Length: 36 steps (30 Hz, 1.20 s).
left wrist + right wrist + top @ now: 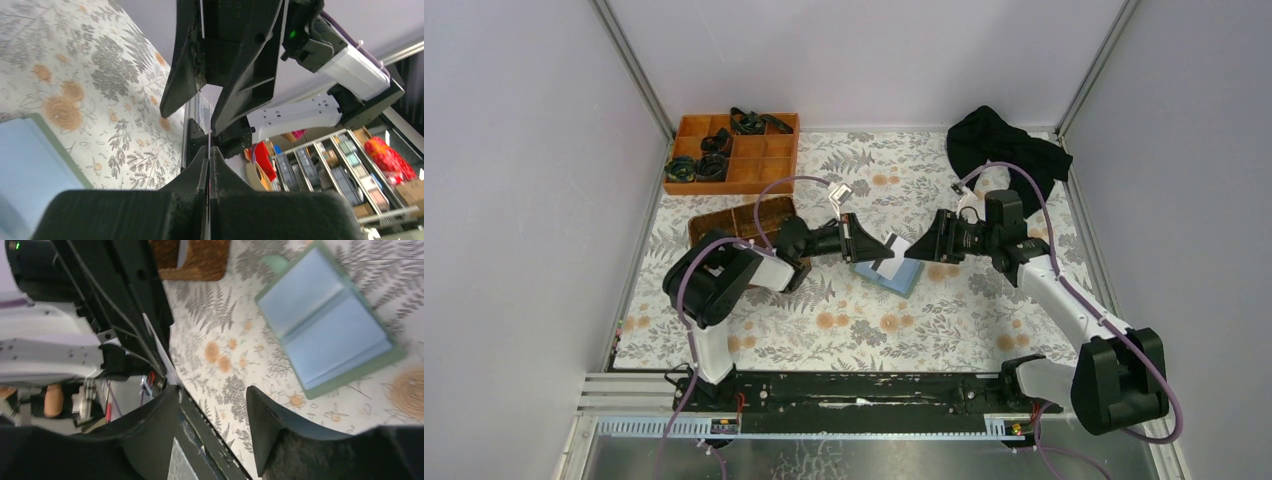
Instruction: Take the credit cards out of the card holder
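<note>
The card holder [892, 277] lies on the surface [944, 330], a card [894, 250] above it, basket [724, 222] to its left, tray [776, 172] behind-left, cloth [999, 145] behind-right.

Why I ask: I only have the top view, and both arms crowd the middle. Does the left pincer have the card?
Observer: Yes. In the left wrist view the left pincer is closed on the card, seen edge-on between its tips.
Operator: Is the right pincer gripping it too?
Observer: No. The right wrist view shows the right pincer with its jaws well apart.
Operator: And the card holder?
Observer: The card holder lies opened flat, blue inside up, held by neither pincer.
</note>
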Available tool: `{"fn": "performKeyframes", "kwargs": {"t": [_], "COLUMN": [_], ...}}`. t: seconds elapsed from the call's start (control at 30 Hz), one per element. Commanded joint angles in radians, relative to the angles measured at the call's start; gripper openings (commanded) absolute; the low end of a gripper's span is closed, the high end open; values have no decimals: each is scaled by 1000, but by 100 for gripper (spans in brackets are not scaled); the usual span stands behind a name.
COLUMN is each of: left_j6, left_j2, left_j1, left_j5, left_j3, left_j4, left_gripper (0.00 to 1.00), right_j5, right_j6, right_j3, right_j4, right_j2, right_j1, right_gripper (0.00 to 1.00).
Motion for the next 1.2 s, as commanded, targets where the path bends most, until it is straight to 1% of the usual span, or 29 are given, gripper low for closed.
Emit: {"fn": "performKeyframes", "kwargs": {"t": [0.0, 0.03, 0.1, 0.17, 0.2, 0.23, 0.33, 0.43, 0.57, 0.7, 0.87, 0.97, 1.17], "left_j6": [66, 120, 276, 386, 413, 433, 472, 469, 442, 444, 486, 508, 576], "left_j2": [-124, -180, -311, -441, -489, -523, -562, -564, -572, -583, -586, -556, -484], "left_j1": [35, 38, 27, 11, 9, 10, 16, 24, 29, 71, 125, 153, 171], "left_j5": [-101, -155, -314, -562, -688, -821, -1015, -1122, -1238, -1272, -1268, -1237, -1197], "left_j3": [-73, -85, -82, -58, -29, -1, 96, 155, 198, 213, 227, 236, 266], "left_j4": [-33, -159, -495, -839, -1015, -1145, -1462, -1635, -1795, -1882, -1898, -1885, -1860], "left_gripper": [0, 0, 0, 0, 0, 0, 0, 0, 0, 0, 0, 0, 0], "right_j5": [261, 275, 264, 203, 164, 126, 85, 36, 11, 6, -9, -12, -16], "right_j6": [-31, -34, -44, -30, -13, 5, 51, 65, 86, 88, 104, 106, 106], "right_j3": [26, 27, 38, 30, 14, -6, -53, -52, -42, -46, -68, -69, -57], "right_j4": [-43, -44, -57, -38, -5, 44, 127, 141, 162, 171, 196, 198, 202], "right_j2": [-65, -60, -25, 20, 40, 59, 90, 120, 129, 132, 140, 151, 175], "right_j1": [-4, -4, -4, -4, -4, -4, -4, -2, -2, -3, -3, -2, -2], "right_gripper": [62, 63, 63, 63, 63, 63, 64, 64, 65, 65, 65, 66, 66]}}
